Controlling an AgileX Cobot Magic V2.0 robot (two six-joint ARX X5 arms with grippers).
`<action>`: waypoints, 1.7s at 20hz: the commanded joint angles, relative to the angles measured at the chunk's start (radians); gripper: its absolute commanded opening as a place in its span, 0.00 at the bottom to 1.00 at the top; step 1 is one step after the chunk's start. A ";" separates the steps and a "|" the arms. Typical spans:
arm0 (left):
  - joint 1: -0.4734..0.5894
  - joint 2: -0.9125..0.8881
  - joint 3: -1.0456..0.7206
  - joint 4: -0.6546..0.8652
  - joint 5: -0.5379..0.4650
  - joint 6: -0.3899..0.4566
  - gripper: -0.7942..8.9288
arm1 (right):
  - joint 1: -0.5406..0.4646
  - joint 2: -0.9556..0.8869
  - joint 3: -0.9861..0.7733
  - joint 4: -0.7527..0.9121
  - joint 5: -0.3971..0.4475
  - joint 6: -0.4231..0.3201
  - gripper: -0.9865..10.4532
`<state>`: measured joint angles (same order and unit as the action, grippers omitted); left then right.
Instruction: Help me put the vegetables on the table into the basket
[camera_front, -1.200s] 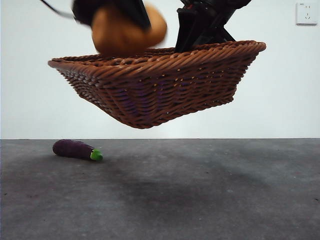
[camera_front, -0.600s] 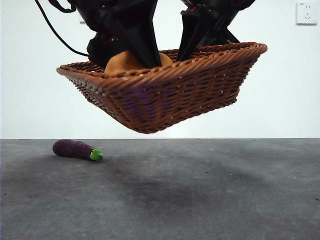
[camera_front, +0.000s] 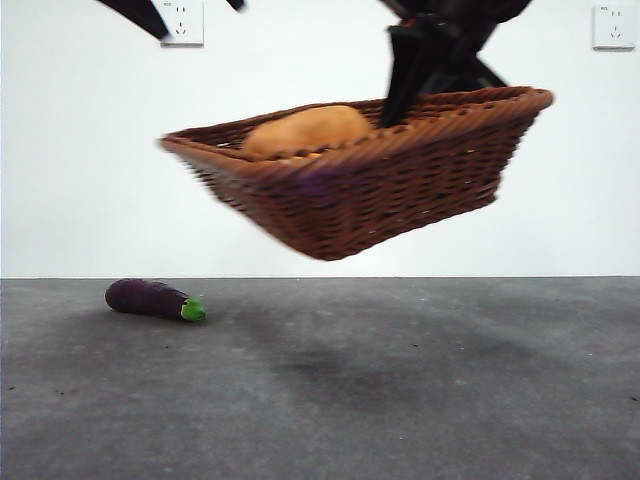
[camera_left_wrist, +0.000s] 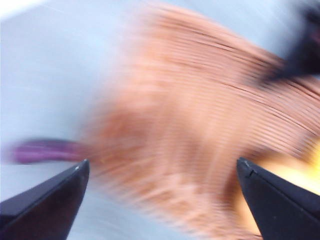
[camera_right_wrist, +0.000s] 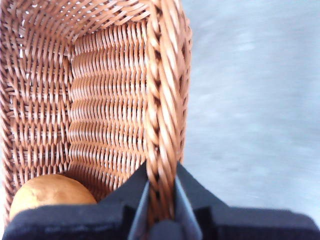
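woven wicker basket (camera_front: 360, 190) — braided rim pinched by right gripper (camera_right_wrist: 161, 197).

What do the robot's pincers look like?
Both are black. The left pincer has two smooth, pointed jaws like wedges, matte and dark, with no markings to be seen. The right pincer has two black jaws with flat, paler grey inner faces. In the front view its arm is a big dark angular shape. No cables show now.

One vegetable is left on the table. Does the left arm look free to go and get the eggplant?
Probably yes: the left gripper is open and empty, and the eggplant lies uncovered on the table, clear of the raised basket.
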<state>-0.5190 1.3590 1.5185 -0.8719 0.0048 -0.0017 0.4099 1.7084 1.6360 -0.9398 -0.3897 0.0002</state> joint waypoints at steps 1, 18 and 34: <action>0.068 0.013 0.057 -0.002 -0.025 -0.107 0.60 | -0.063 -0.050 0.003 -0.002 -0.007 -0.012 0.07; 0.306 0.559 0.069 0.219 -0.031 -0.598 0.60 | -0.287 -0.259 0.003 -0.081 -0.080 -0.129 0.07; 0.338 0.731 0.069 0.330 -0.039 -0.681 0.60 | -0.286 -0.259 0.003 -0.082 -0.147 -0.162 0.07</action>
<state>-0.1833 2.0777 1.5932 -0.5468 -0.0319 -0.6746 0.1238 1.4570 1.6360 -1.0321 -0.5217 -0.1631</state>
